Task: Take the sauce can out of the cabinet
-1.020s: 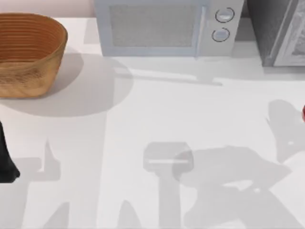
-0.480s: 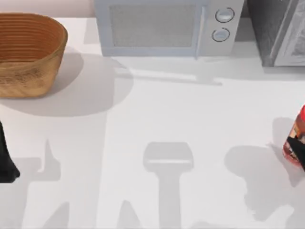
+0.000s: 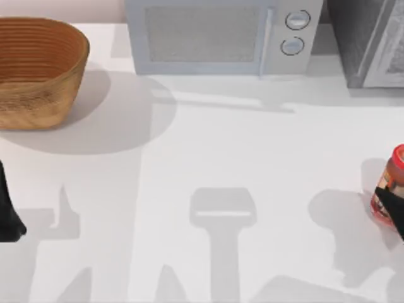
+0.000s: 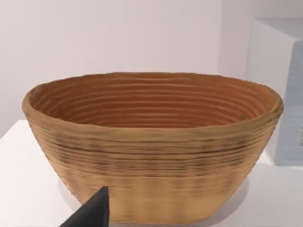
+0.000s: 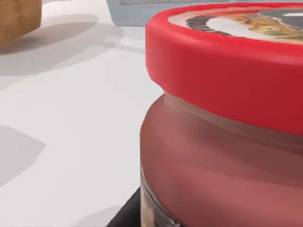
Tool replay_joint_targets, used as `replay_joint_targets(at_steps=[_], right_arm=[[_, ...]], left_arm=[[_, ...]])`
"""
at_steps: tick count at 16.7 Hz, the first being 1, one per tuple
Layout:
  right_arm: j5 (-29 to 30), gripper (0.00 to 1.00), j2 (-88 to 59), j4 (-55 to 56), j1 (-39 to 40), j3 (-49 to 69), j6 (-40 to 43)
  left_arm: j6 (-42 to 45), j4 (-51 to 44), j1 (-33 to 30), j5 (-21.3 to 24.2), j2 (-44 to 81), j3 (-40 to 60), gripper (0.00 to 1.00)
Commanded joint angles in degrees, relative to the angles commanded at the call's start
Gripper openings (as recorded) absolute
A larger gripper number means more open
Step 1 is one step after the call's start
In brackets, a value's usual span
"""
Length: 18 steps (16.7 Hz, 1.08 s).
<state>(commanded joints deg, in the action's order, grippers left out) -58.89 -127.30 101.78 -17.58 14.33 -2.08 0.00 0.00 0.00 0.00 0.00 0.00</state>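
The sauce can (image 3: 389, 183), with a red lid and a red, cream and yellow label, is at the table's far right edge, out in front of the cabinet (image 3: 363, 41) that stands at the back right corner. My right gripper (image 3: 394, 204) is shut on the can, a dark finger crossing its lower side. In the right wrist view the sauce can (image 5: 222, 123) sits very close, with one dark finger (image 5: 125, 215) beside its base. My left gripper (image 3: 9, 219) is parked at the left edge, facing the basket.
A woven basket (image 3: 38, 69) stands at the back left, seen close as the basket (image 4: 151, 146) from the left wrist. A pale microwave (image 3: 221, 35) with two round knobs stands at the back centre, left of the cabinet. White tabletop (image 3: 208, 158) lies between them.
The sauce can has come in from the right edge, held by my right gripper, and moved left and slightly down. Its shadow has shifted on the table. The left arm has not moved.
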Motion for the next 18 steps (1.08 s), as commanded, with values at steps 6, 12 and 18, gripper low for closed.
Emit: replay_joint_targets(at_steps=[6, 12, 18], right_arm=[[8.75, 0.00, -0.14, 4.11, 9.61, 6.15, 0.67], [10.58, 0.00, -0.16, 4.96, 11.51, 7.47, 0.84], [10.58, 0.45, -0.16, 4.96, 11.51, 7.47, 0.84]], left_arm=[[0.00, 0.00, 0.00, 0.00, 0.00, 0.00, 1.00], [0.00, 0.00, 0.00, 0.00, 0.00, 0.00, 1.00], [0.00, 0.00, 0.00, 0.00, 0.00, 0.00, 1.00]])
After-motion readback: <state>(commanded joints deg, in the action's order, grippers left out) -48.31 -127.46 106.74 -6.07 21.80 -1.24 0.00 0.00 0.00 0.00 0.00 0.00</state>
